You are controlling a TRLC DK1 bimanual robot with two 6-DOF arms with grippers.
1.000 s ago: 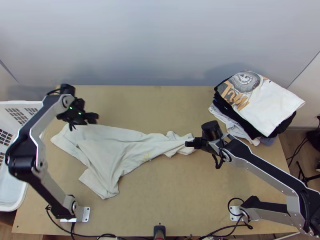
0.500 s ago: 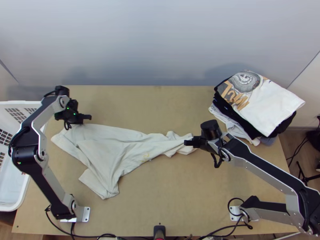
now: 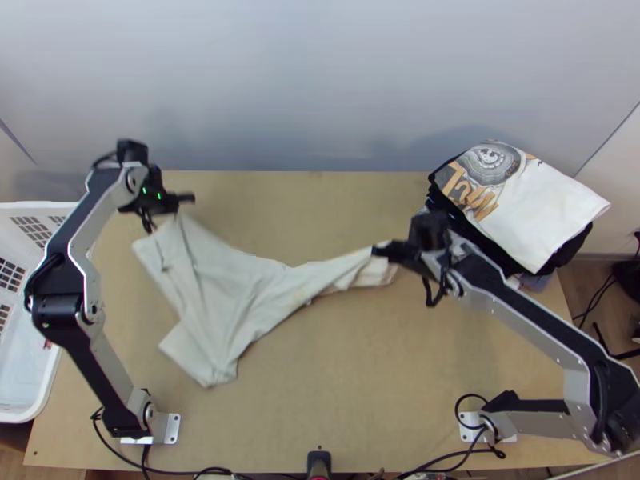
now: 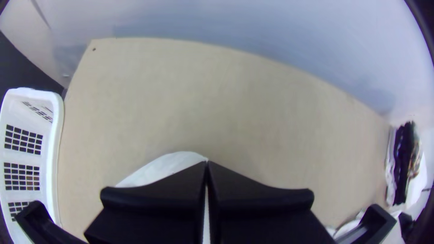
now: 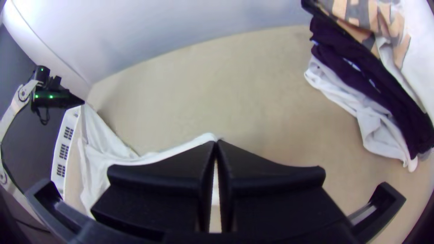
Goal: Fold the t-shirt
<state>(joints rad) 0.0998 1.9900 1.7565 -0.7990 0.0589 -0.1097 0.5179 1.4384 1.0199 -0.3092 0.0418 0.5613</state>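
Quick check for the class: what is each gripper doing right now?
Left gripper: closed, pinching an edge of the pale t-shirt.
Right gripper: closed, pinching the same shirt near its narrow, gathered end.

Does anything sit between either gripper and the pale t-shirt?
Nothing visible does: the left gripper and the right gripper are both shut on the t-shirt. The pile of folded clothes lies off to the right.

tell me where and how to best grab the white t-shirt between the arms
I'd pinch the t-shirt where the left gripper and right gripper have it: its far left peak and its narrow right end, each from its own outer side. It stretches long from left to right and tapers rightward, so opposed grips should keep it taut.
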